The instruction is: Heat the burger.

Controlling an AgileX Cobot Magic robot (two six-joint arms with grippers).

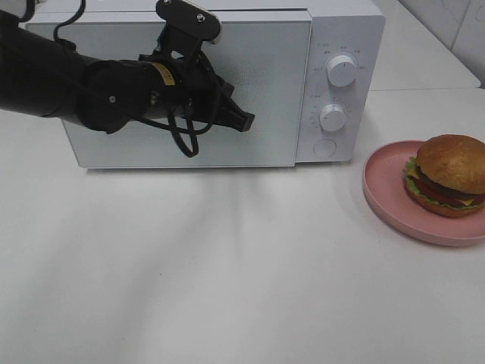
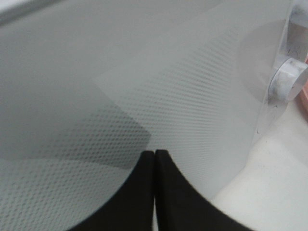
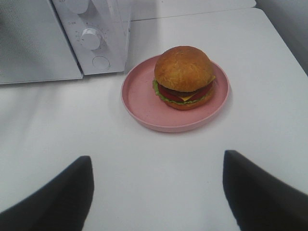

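Left fingers (image 1: 244, 120): black, pressed together, right at the white microwave's (image 1: 227, 83) shut frosted door.
Burger (image 1: 447, 174): round, golden-brown bun, on the pink round plate (image 1: 383, 182), at 4 o'clock from the microwave.
Right fingers (image 3: 260, 192): black, wide apart above the white counter (image 1: 227, 265).

A big white table (image 1: 227, 265) filled the room. Soft grey shadows lay on it. A white tiled wall (image 1: 455, 23) stood behind.
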